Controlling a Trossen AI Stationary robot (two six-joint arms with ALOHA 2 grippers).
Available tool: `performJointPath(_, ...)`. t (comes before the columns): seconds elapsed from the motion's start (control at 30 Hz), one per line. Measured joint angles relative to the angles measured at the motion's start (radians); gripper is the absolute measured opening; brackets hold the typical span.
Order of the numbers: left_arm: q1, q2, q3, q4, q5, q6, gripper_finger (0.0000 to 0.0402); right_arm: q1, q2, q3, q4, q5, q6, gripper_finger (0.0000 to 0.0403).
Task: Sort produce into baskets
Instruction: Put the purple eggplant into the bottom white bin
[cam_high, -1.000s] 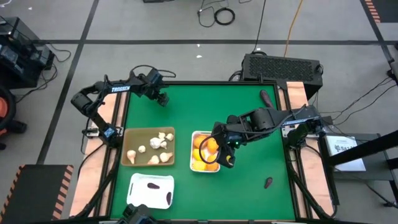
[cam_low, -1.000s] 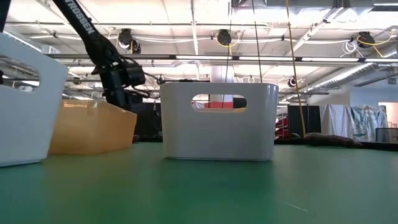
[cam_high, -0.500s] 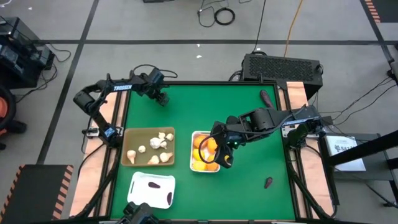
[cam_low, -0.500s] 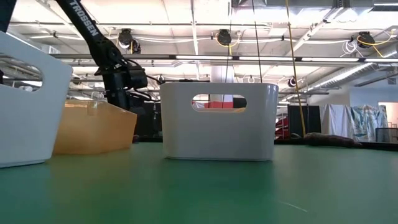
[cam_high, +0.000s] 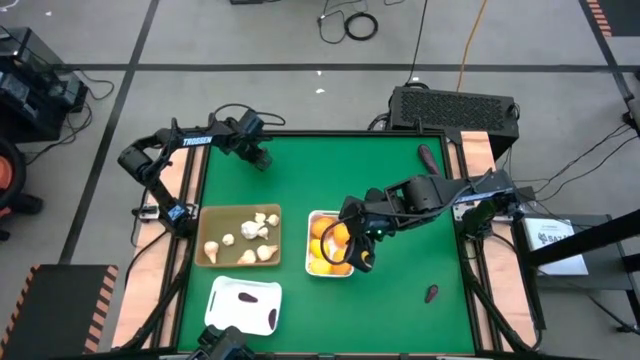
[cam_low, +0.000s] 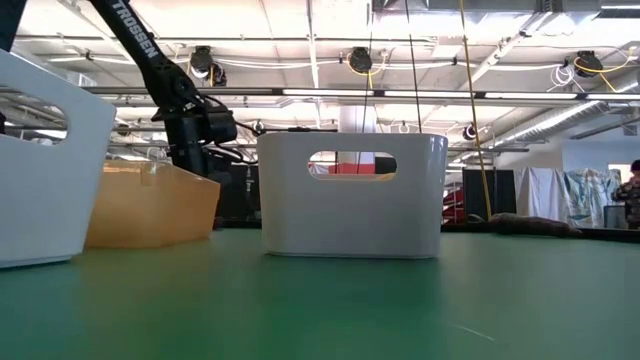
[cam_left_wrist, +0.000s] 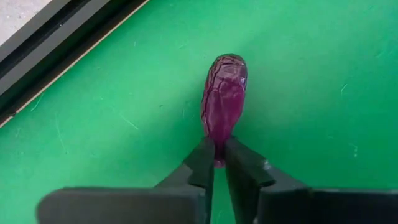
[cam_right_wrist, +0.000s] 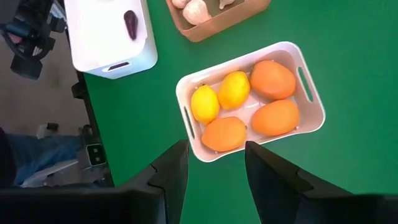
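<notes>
Sorting mostly done: garlic bulbs (cam_high: 250, 237) fill the tan basket (cam_high: 207, 258), citrus (cam_right_wrist: 249, 106) the middle white basket (cam_right_wrist: 311, 124). My left gripper (cam_left_wrist: 219, 163) pinches a purple vegetable (cam_left_wrist: 222, 96) at the worktop's 11 o'clock. Right gripper (cam_right_wrist: 214, 163), jaws apart, empty, hovers over citrus. Two purple pieces (cam_high: 431, 293) remain, 1 and 4 o'clock.

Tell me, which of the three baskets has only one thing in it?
The white rounded plastic basket at the table's near left corner: it holds one dark purple vegetable; the others hold several.
</notes>
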Motion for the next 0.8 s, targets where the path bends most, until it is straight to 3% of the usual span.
performJointPath(0.13, 0.000, 0.000, 0.000, 0.000, 0.001, 0.000, 0.0007, 0.013, 0.000, 0.000, 0.000, 0.000, 0.021, 0.0148)
performJointPath(0.27, 0.000, -0.015, 0.000, -0.002, 0.001, 0.000, 0.0005, 0.026, 0.000, 0.000, 0.000, 0.002, 0.026, 0.0148)
performJointPath(0.53, -0.022, -0.172, 0.000, -0.041, 0.018, -0.002, 0.0002, 0.033, 0.000, 0.000, 0.000, 0.002, 0.031, 0.0148)
performJointPath(0.63, -0.039, -0.254, 0.000, -0.103, 0.093, -0.029, 0.0001, 0.033, 0.000, 0.000, -0.001, 0.003, 0.010, 0.0148)
performJointPath(0.8, -0.096, -0.395, 0.000, -0.250, 0.337, -0.080, 0.0001, 0.033, 0.000, 0.000, 0.000, 0.011, -0.038, 0.0148)
